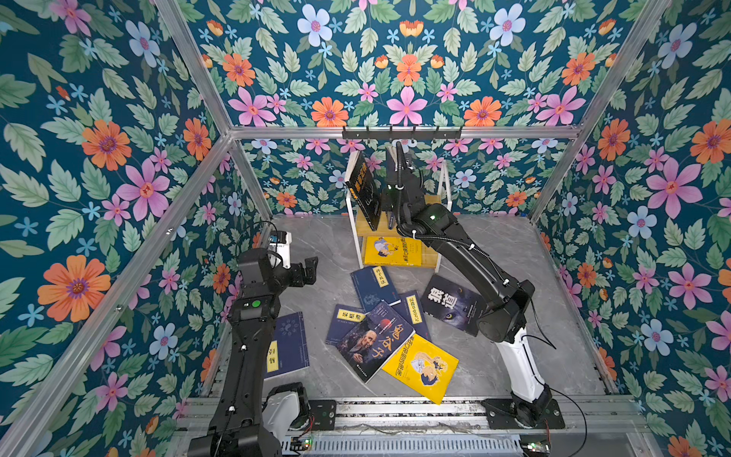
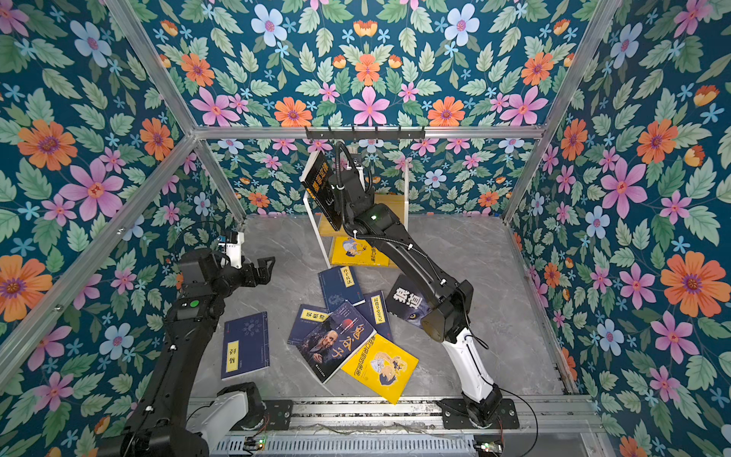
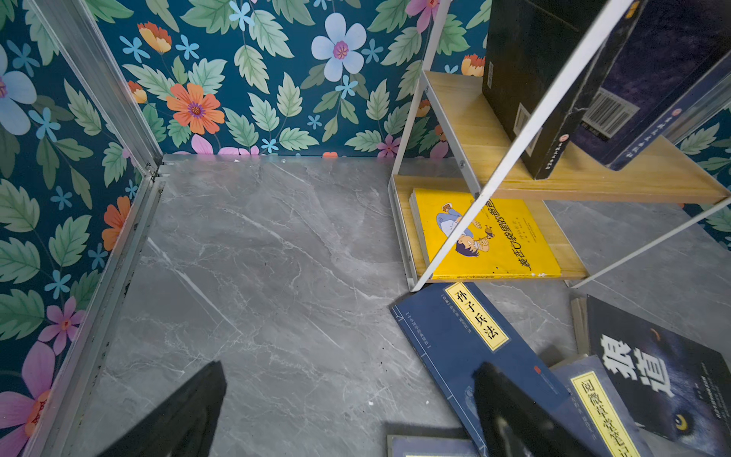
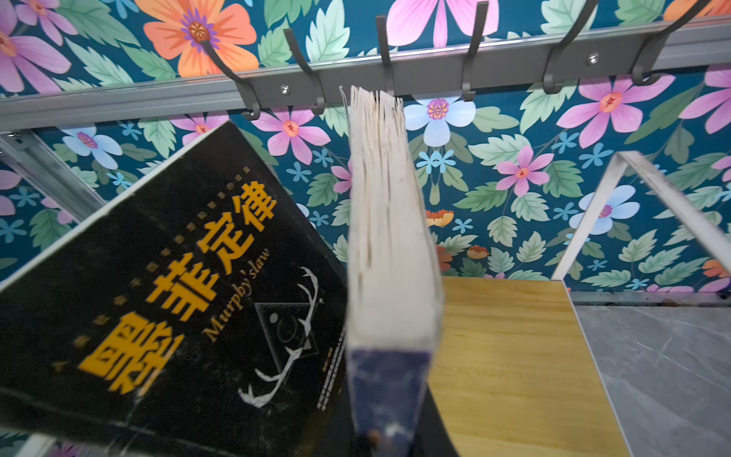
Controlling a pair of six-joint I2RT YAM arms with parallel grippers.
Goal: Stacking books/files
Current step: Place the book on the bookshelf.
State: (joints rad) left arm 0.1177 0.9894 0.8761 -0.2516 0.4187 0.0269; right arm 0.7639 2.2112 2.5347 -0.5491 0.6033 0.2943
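Right end effector gripping navy book, long axis upright — on shelf

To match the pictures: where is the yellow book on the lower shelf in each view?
Both top views: yellow book near centre, low in the white shelf frame.
Left wrist: book behind the frame's slanting bar.
Right wrist: not in it.
Shared landmark: that frame.

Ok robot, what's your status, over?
Left end effector open, empty. Right end effector shut on navy book, upright at top shelf. Black book leans close beside it.
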